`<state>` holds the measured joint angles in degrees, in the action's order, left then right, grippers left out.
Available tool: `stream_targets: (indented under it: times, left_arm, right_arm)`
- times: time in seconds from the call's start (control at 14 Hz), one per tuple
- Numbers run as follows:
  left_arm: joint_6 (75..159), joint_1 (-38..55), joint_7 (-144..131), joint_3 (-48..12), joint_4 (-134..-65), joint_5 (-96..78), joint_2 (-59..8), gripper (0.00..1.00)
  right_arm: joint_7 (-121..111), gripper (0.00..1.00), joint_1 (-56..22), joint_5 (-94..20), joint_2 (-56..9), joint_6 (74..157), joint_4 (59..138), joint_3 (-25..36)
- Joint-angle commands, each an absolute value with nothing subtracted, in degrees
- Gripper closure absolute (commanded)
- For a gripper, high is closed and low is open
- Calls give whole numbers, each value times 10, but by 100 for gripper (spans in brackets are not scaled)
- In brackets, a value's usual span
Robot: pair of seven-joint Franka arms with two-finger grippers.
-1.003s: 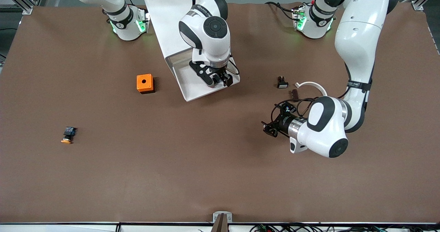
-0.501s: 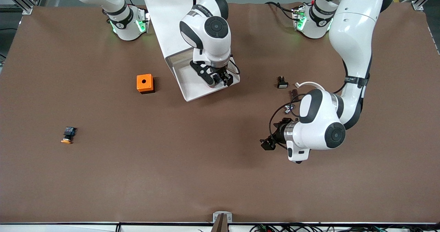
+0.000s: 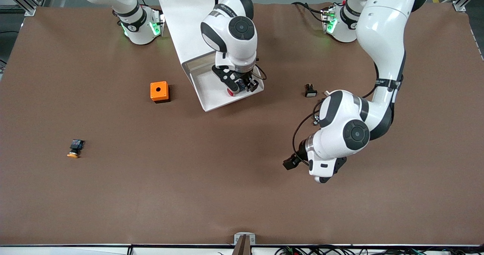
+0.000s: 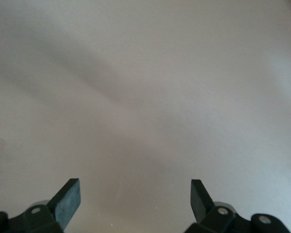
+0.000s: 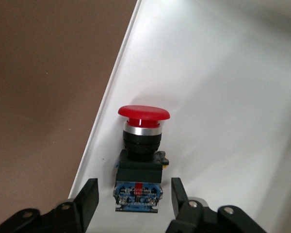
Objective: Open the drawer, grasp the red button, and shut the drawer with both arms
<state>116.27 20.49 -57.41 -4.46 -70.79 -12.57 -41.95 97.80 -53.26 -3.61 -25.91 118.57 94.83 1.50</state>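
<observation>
Yellow-capped button [image 3: 74, 149] lying near the counter [image 3: 151, 194] edge at the right arm's end, nearer the front camera than the orange box [image 3: 159, 91]; neither wanted. Toward the middle, white cabinet [image 3: 181, 17] at the counter's robot-side edge, drawer [image 3: 211, 96] pulled out. Red button [image 5: 140, 160] lying on its side on the drawer floor, close along one side rim. Right gripper [image 5: 131, 199] down in the drawer, fingers [image 5: 88, 196] flanking the blue-and-black body with slim gaps, not yet clamped.

Step in hand, by judgement: grabbing the button. Best kept centred on the square body, not the round collar, squeezed evenly, then lifted straight clear of the rim.

Long axis flat along the drawer floor, red cap pointing toward the right wrist camera's side, terminal end away from it.

Small black part [image 3: 310, 90] resting toward the left arm's end. Left gripper [image 4: 135, 199] spread wide, empty, moving over bare counter.
</observation>
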Motion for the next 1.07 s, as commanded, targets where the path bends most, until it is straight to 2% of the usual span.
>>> stream_targets:
  times: [0.0, 0.14, 0.21, 0.43, 0.64, 0.79, 1.0]
  left_arm:
    - [1165, 227, -567, -44, -730, -110, -386, 0]
    - [1165, 243, -568, -44, -732, -100, -386, 0]
    - [1162, 253, -568, -44, -734, -100, -385, 0]
    - [1162, 283, -568, -45, -744, -99, -384, 0]
    - [1162, 307, -575, -45, -751, -98, -384, 0]
    - [1162, 314, -575, -45, -751, -98, -385, 0]
    - [1164, 330, -575, -45, -752, -98, -386, 0]
  right_arm:
    - [991, 69, -541, -37, -265, 1180, 935, 22]
    - [991, 92, -541, -38, -265, 1180, 935, 22]
    - [991, 100, -541, -39, -265, 1180, 935, 22]
    - [986, 100, -537, -40, -265, 1179, 927, 22]
    - [972, 100, -523, -39, -265, 1118, 874, 25]
    - [917, 100, -498, -35, -259, 1071, 843, 25]
    - [755, 100, -430, -35, -223, 1028, 842, 26]
